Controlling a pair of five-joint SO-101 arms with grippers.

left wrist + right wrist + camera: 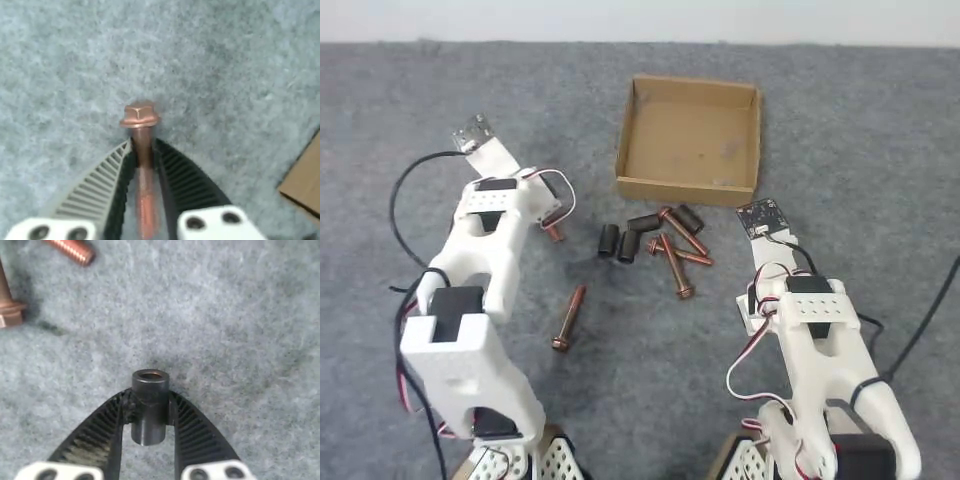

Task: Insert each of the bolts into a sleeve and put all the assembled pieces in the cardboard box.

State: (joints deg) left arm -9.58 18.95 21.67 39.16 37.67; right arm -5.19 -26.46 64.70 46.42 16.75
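Grey mat [880,150] covers the whole table. Everything below is placed rel. to the cardboard box [680,135], which sits at the far-centre of the mat, open side up.

- Left arm [470,300] – its tip is off the box's front-left corner, near it, not touching.
- Right arm [820,330] – its tip is just in front of the box's front-right corner, apart from the wall.
- Left gripper [142,144]: clamped on a held bolt [140,117]. Fingers pinch the shank, hex head pokes out past the tips, thread end points back toward the wrist. Bolt is down on the mat as far as I can tell. The box corner shows at the edge of the left wrist view.
- Right gripper [149,395]: clamped on a held sleeve [149,415], black, bore facing out past the fingertips, down on the mat.
- Bolt cluster [673,262] – 3 copper bolts crossed over each other, directly in front of the box's front wall, touching one another.
- Lone bolt [570,317]: flat on the mat, well in front of the box & toward its left side, apart from the cluster.
- Loose sleeves [609,240]: 4 black ones in front of the box. Two are side by side at the left of the cluster, one is just behind them, and one is close to the box wall beside the cluster's far bolt.
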